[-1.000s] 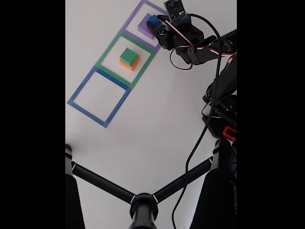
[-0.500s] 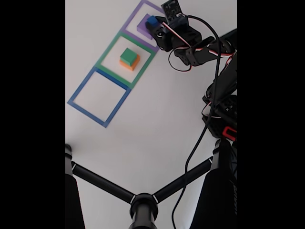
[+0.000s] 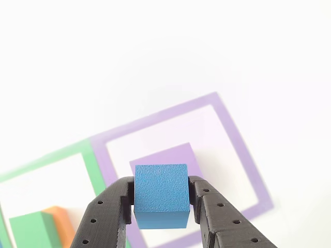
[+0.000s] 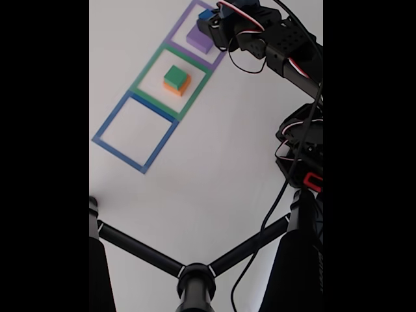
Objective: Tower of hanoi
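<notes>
In the other view my gripper [image 3: 161, 199] is shut on the blue cube [image 3: 161, 194], holding it in the air above the purple slab [image 3: 173, 156], which lies inside the purple square outline [image 3: 243, 155]. The green block [image 3: 31, 230] sits on the orange block [image 3: 61, 223] in the green outline at the lower left. In the fixed view the gripper [image 4: 209, 18] holds the blue cube [image 4: 206, 13] over the purple slab [image 4: 199, 37] at the top. The green block [image 4: 175, 76] rests on the orange block [image 4: 178, 88] in the middle square.
A blue square outline [image 4: 134, 131] lies nearest the camera and holds nothing. The arm's base and cables [image 4: 300, 153] occupy the right side. A black tripod [image 4: 195, 276] spreads across the bottom of the fixed view. The white table [image 4: 214, 162] is bare between them.
The gripper has risen with the blue cube off the purple slab and moved toward the top of the fixed view. The other blocks have stayed put.
</notes>
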